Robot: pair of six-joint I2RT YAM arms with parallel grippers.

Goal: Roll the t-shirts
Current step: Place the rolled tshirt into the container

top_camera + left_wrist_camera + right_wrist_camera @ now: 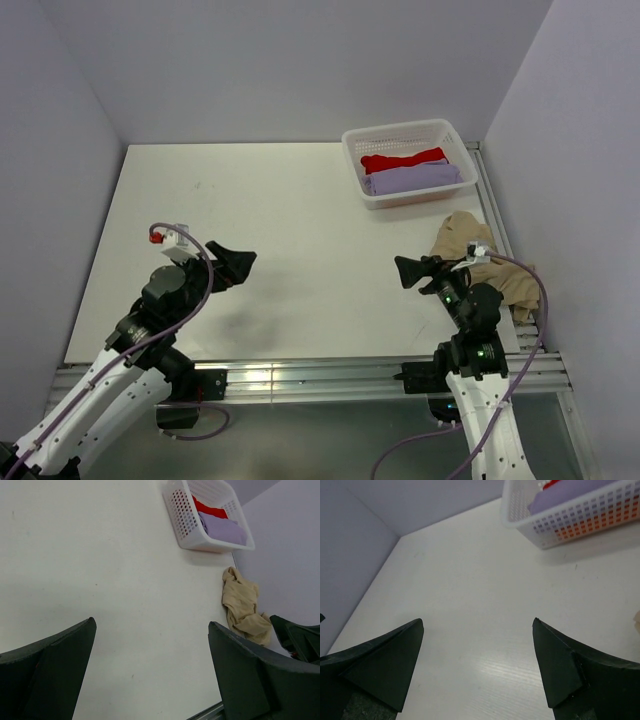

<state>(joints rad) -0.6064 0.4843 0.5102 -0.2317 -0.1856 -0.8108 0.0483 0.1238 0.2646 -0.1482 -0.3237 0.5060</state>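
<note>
A beige-tan t-shirt [478, 258] lies crumpled at the table's right edge, also in the left wrist view [243, 605]. A red t-shirt [403, 159] and a lavender t-shirt [412, 179] lie rolled in the white mesh basket [400, 201]; the left wrist view shows the red one [210, 510] and the lavender one [223, 529]. My left gripper [240, 263] hovers open over the near left of the table, empty [151, 625]. My right gripper [410, 271] stands open and empty [478, 622], just left of the beige shirt.
The basket [182, 520] stands at the far right of the white table [270, 220], seen close in the right wrist view [560, 527]. Grey walls enclose the left, back and right. A metal rail [320, 378] runs along the near edge.
</note>
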